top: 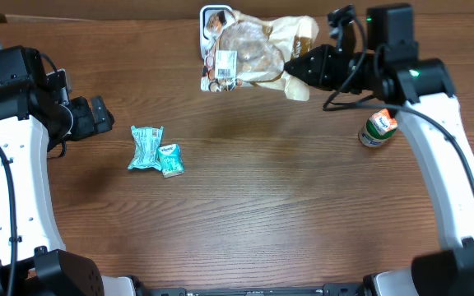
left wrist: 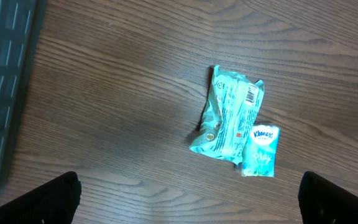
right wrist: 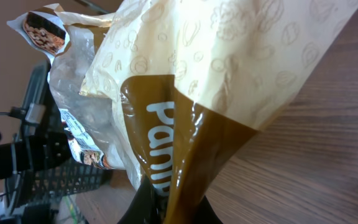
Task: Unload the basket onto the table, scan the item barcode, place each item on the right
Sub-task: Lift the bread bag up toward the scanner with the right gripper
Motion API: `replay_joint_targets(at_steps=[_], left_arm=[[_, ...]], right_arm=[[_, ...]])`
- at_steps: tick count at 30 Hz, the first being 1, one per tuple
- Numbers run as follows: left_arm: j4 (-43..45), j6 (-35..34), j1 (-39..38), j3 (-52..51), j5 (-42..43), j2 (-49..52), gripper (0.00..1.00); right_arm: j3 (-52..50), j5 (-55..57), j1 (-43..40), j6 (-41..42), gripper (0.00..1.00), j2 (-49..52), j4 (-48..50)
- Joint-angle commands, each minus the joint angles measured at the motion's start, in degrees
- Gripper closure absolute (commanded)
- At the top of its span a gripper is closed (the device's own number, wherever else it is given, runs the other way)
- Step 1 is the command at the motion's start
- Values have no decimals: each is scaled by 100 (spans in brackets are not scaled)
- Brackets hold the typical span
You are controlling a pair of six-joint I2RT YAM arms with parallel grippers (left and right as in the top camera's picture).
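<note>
A: Overhead first. What has the right claw (top: pixel 295 74) got?
B: It is clenched on the brown end of a crinkled cream-and-brown plastic bread bag (top: pixel 262 41). The rest of the bag stretches out ahead of the claw's tip. A white printed label (top: pixel 225 67) sits on the bag's clear end, the part farthest from the claw. Its print is too small to read.
A: Anything near that arm?
B: A small green, white and orange tub (top: pixel 378 128) stands on the brown wooden table (top: pixel 262 214), back beside the forearm and apart from the claw. I can't read its lettering.
A: And the left claw (top: pixel 105 115)?
B: Released, jaws wide, gripping nothing. Just ahead of it lie a teal foil packet (top: pixel 146 146) and a small teal tissue pack (top: pixel 170 159), touching each other.
A: The left wrist view?
B: Two black fingers (left wrist: pixel 39 202) show at the lower corners, spread far apart. The packet lies ahead of them, nearer the right finger, with a barcode (left wrist: pixel 250 93) face up at its far corner. The tissue pack reads "Kleenex" and rests against the packet's near corner. A grey slatted crate (left wrist: pixel 2 87) lies off to the left.
A: The right wrist view?
B: The bag fills the view, rising straight out of the pinch. White letters "Pani" run along the brown band just above the claw, and the rest is lost in a crease. The cream part carries pale outline drawings.
</note>
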Motion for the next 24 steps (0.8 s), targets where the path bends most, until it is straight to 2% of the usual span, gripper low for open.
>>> replay_joint_targets(at_steps=[1,5,9,13,17,24], left_arm=[[7,20,-37,24,17,-48,0],[7,20,-37,24,17,-48,0],[7,20,-37,24,17,-48,0],[7,20,-37,24,17,-48,0],[4,20,-37,24,17,-48,0],[4,20,-37,24,17,-48,0]], right_arm=[[90,195,26,162,96,-247,-13],[90,295,26,164,96,-251,-81],[90,872,192,164,96,-251,-114],[90,2402,546,223,96,-245,144],[83,4295,1104,-435,96,-114,1034],[83,5995,1762,-1862,96,581,2966]])
